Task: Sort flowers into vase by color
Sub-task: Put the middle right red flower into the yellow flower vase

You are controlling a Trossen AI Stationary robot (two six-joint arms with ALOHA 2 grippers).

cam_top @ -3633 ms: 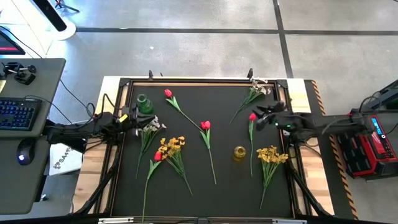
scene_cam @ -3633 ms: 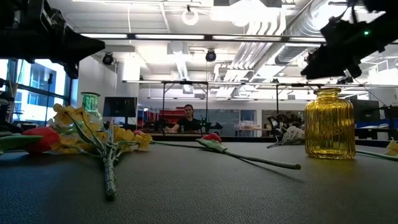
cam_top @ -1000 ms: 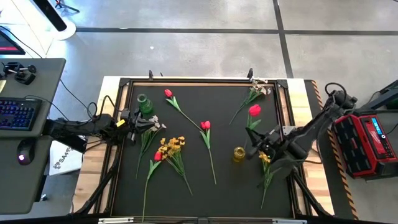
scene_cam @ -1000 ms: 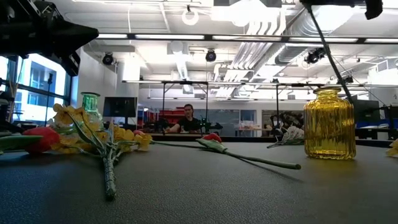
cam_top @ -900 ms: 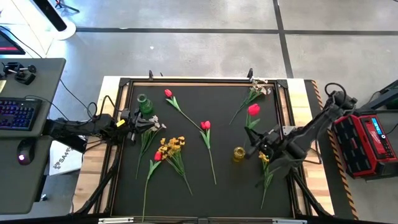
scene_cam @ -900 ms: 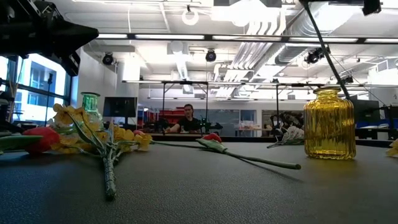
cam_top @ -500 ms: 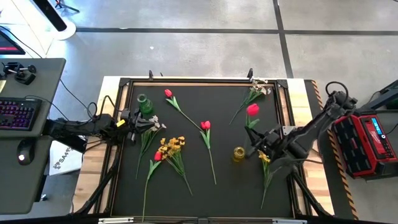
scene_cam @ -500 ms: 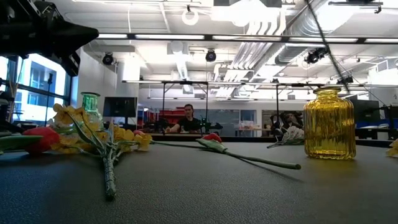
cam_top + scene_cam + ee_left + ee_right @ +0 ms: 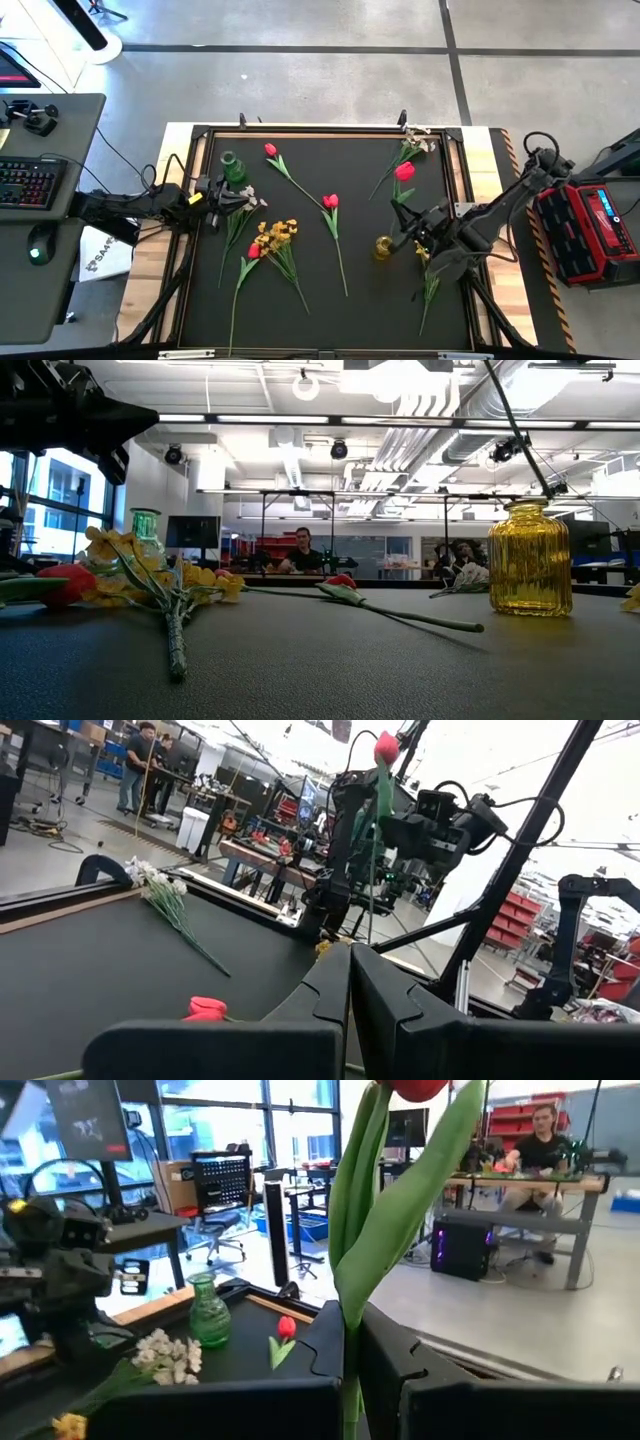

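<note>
My right gripper is raised over the mat's right half, shut on a red tulip whose head is uppermost. The tulip's thin stem slants down, and its lower end hangs just above the mouth of the yellow vase. My left gripper is shut and empty above the mat's left side, beside a white sprig and near the green vase. Two red tulips, a yellow bunch and a third tulip lie flat on the mat. My right gripper pinches the tulip's green stem between its two fingers, just below the leaves. The fingers lie across the stem. The tulip is lifted clear of the mat, roughly upright with a tilt, head above the fingers and bare stem hanging below them.
Another white sprig lies at the far right corner, and a yellow bunch lies partly under my right arm. A raised frame borders the black mat. A person sits beyond the table's far edge.
My right gripper has edged toward the yellow vase with the tulip. The stem's lower end has swung closer over the vase's mouth. My left arm has kept still.
</note>
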